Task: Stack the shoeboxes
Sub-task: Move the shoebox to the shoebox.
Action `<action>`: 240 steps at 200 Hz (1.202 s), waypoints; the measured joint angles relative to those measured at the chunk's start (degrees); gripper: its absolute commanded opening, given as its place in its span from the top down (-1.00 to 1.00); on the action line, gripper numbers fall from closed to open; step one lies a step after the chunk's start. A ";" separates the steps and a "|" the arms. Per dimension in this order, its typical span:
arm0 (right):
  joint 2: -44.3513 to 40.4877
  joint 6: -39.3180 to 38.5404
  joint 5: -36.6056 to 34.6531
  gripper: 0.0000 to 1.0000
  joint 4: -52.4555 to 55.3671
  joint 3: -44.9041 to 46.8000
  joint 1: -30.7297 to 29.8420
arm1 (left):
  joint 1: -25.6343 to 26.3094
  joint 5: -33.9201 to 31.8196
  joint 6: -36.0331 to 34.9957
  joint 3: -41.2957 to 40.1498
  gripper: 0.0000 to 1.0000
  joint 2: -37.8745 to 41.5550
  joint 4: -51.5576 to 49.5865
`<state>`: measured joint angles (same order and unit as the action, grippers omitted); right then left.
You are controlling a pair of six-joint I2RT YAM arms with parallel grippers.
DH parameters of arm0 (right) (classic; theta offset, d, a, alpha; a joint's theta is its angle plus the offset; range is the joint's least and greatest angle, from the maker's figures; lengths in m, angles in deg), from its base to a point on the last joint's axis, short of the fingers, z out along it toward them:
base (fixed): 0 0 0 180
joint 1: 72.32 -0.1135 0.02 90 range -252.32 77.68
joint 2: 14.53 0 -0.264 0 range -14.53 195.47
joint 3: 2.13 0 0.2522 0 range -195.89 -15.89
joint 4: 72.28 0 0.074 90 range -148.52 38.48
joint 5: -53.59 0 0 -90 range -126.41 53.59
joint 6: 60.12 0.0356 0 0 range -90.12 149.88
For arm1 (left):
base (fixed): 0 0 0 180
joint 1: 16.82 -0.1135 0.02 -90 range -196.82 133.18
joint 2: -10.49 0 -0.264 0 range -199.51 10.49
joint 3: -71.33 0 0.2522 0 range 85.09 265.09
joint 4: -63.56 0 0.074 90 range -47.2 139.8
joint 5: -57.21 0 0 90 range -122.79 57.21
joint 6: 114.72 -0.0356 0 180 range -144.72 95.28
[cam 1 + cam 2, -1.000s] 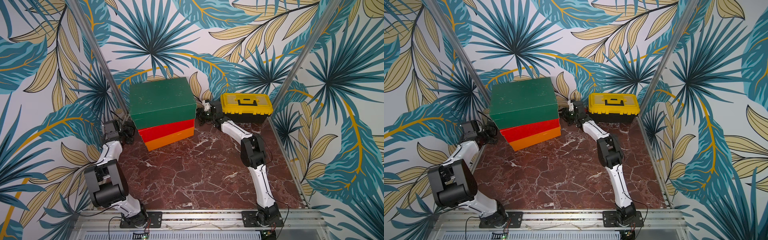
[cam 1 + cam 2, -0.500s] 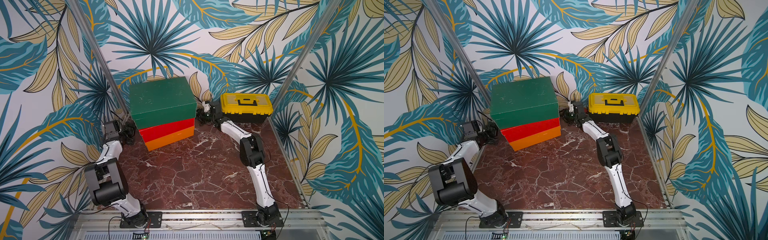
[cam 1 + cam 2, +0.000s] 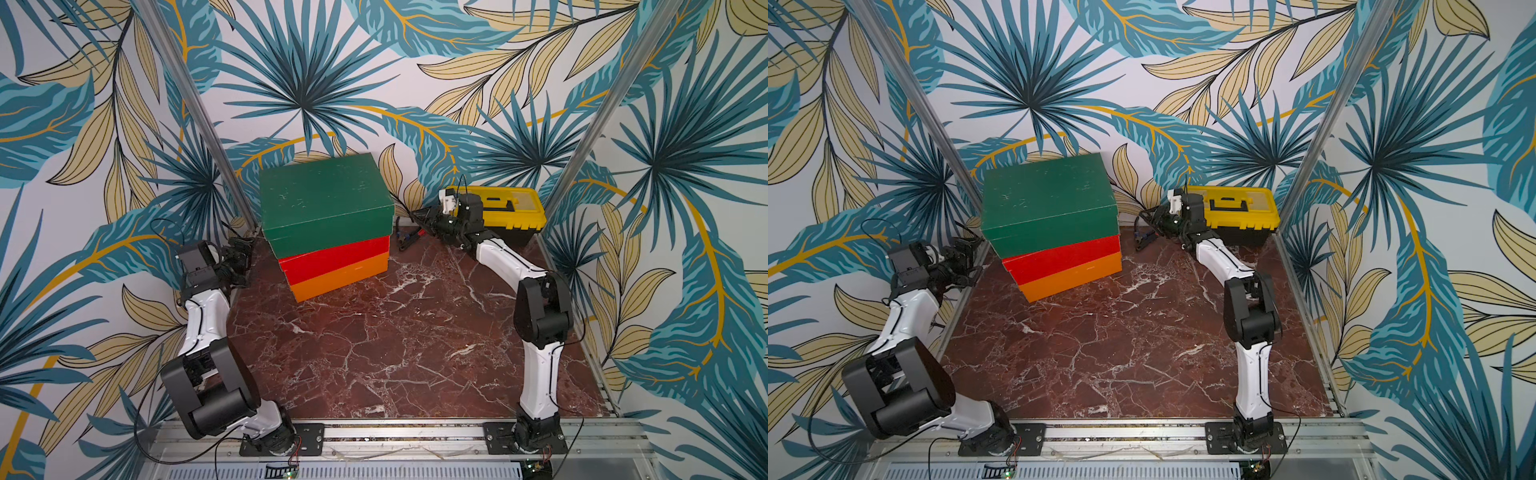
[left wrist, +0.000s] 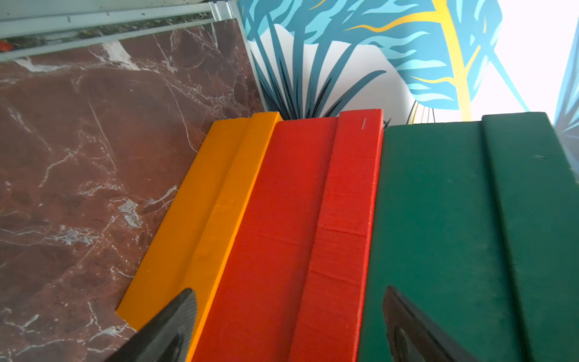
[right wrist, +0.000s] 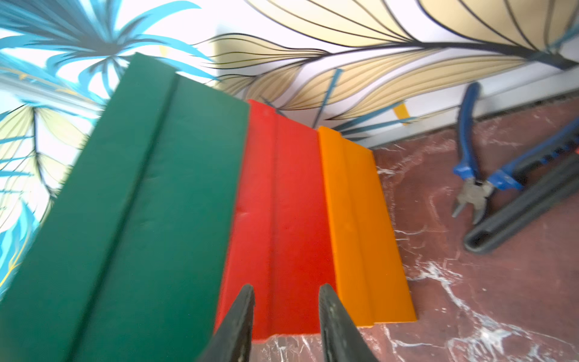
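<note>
Marble, dark red with white veins, makes up the table (image 3: pixel 374 332), and the stack of shoeboxes (image 3: pixel 328 245) stands toward its far side, close to the leaf-patterned wall (image 3: pixel 415 104). Just beside the left end of the stack, and a little nearer than it, the left claw (image 4: pixel 288 290) hovers facing the boxes. Its fingers (image 4: pixel 175 313) are spread wide, with nothing between them, and they do not touch the cardboard. In the stack itself the orange box (image 3: pixel 345 276) sits on the table, the red box (image 3: pixel 332 257) lies flat on it, and the green box (image 3: pixel 324 195), its lid scuffed, lies on top. Off the right end of the stack the right claw (image 5: pixel 285 288) points at the boxes with only a narrow gap between its fingers; it is empty and clear of the cardboard. Near the right end of the stack, blue-handled pliers (image 5: pixel 470 175) lie on the table, touching a long dark tool (image 5: pixel 517 216) that I cannot identify. Farther right of the stack, a black toolbox (image 3: pixel 511 208) with a yellow lid sits against the wall.
</note>
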<state>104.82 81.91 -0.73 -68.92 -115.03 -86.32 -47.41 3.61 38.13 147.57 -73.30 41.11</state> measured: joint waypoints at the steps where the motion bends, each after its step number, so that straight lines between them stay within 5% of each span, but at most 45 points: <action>1: -0.15 -0.02 0.00 0.26 0.00 0.11 -0.02 | -0.04 0.02 0.02 -0.04 -0.87 0.02 0.00; 81: -19.06 -1.86 0.87 0.24 -6.43 21.40 -4.28 | -2.54 0.74 0.07 -3.85 -0.89 9.25 -1.33; 142: -17.31 -4.81 1.22 0.26 -3.89 15.13 -12.13 | -2.54 1.53 -0.46 -2.29 -0.89 9.70 -3.82; 240: -4.83 -7.87 -0.26 0.27 7.28 -2.21 -11.85 | -2.38 4.61 -1.42 2.16 -0.90 10.27 -4.31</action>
<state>99.99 74.04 -0.99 -61.64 -117.23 -98.16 -49.79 8.23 36.71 149.73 -63.02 36.80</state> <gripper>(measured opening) 0.365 0.949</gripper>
